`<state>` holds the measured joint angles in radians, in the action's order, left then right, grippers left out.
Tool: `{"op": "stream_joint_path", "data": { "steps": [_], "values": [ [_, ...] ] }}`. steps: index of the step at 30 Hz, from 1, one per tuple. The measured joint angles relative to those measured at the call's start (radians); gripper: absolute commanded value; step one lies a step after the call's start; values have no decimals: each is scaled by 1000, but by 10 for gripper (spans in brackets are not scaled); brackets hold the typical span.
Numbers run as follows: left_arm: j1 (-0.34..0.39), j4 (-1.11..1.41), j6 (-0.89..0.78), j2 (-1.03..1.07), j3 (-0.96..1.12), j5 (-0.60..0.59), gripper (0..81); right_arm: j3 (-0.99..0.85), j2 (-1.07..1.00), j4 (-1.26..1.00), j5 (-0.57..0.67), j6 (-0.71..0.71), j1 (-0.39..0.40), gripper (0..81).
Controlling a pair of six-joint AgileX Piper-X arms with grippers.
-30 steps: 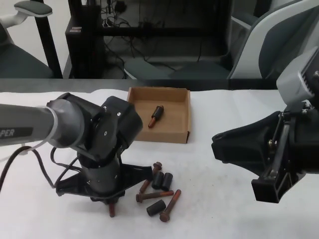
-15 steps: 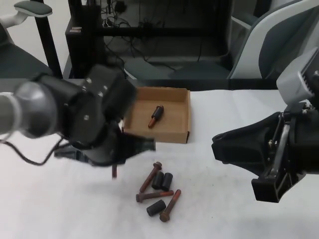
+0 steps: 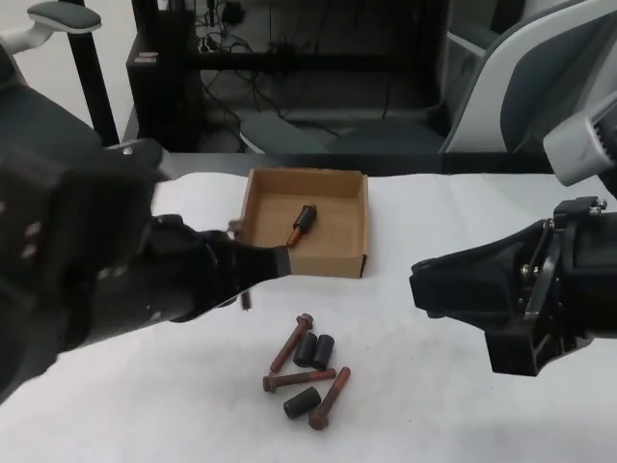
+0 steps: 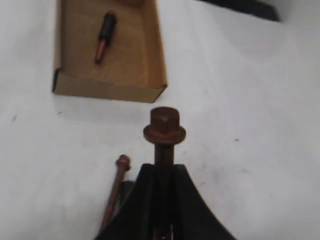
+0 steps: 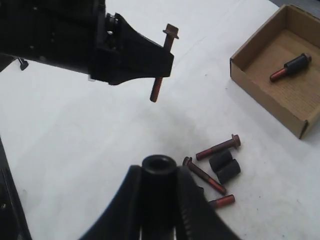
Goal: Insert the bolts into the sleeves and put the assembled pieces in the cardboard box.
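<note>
Bolt [image 4: 163, 137] higher than before; sleeve [image 5: 159, 175] opposite

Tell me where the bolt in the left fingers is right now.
The bolt is clamped in the left gripper, held above the bench on the left, just before the near wall of the cardboard box.

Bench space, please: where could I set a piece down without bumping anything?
Bare cloth lies right of the box and either side of the loose bolts and sleeves. That pile is crowded; the box floor is bare beside its one assembled piece.
</note>
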<state>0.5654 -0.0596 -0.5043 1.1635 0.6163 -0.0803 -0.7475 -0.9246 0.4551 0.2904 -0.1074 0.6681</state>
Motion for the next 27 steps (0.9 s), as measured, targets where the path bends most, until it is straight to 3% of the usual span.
{"op": "stream_joint_path", "data": {
  "steps": [4,16,21,27],
  "values": [
    [-41,101,12,-42,-26,-143,17,45,1,-59,-15,-57,22,4],
    [-309,330,-94,-49,-29,-574,17,91,-162,-425,-60,-169,109,4],
    [-332,330,-110,-49,-29,-693,17,75,-262,-535,-56,-198,134,4],
    [-332,330,-145,-49,-29,-730,17,8,-345,-581,-20,-208,140,4]
  ]
}}
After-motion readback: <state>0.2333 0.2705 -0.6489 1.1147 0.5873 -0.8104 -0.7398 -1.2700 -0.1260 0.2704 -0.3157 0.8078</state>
